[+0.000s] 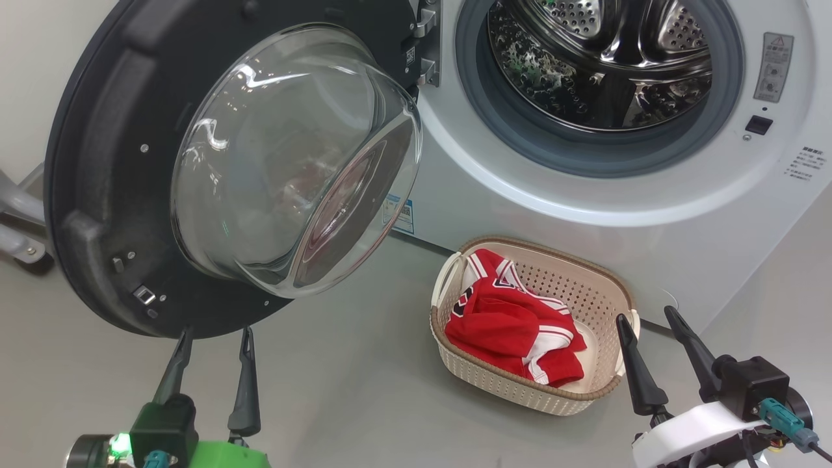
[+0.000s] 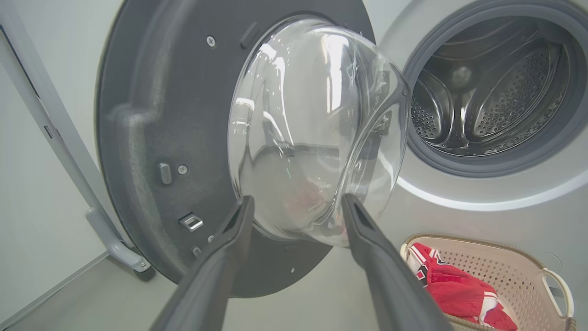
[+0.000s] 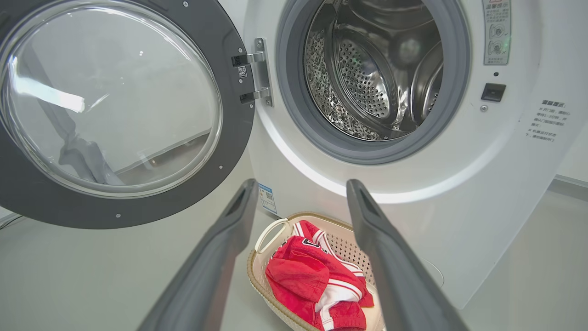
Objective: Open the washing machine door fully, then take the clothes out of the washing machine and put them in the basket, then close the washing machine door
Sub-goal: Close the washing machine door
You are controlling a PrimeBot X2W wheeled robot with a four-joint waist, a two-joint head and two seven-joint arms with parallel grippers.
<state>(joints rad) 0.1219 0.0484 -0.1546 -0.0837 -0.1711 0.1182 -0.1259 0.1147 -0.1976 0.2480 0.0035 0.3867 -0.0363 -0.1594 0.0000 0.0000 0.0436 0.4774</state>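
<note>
**Closing stage of the unloading task.** The large round glossy black washing machine door [image 1: 117, 195], with its bulging clear glass bowl [image 1: 292, 162], stands swung wide to the left of the big white front-loading washing machine [image 1: 585, 195]. What is visible of the perforated steel drum [image 1: 604, 58] holds no garment. The red, white-striped jersey clothes [image 1: 507, 318] lie heaped in the small cream perforated plastic basket [image 1: 578, 289], which stands on the grey floor [image 1: 325, 403] just in front of the machine, below the porthole.

Shutting the door appears to be the step left. It is best done by bearing on the black rim at the edge farthest from the hinge [image 1: 426, 45], never on the glass. One steady arc should carry it until the latch catches, passing above the basket.

The left gripper [image 1: 216, 333], jaws apart and empty, points up at the door's lower edge. It is close beneath that edge, though contact cannot be told. The right gripper [image 1: 645, 315], jaws likewise apart and empty, sits just beside the basket's right end, well apart from the door.
</note>
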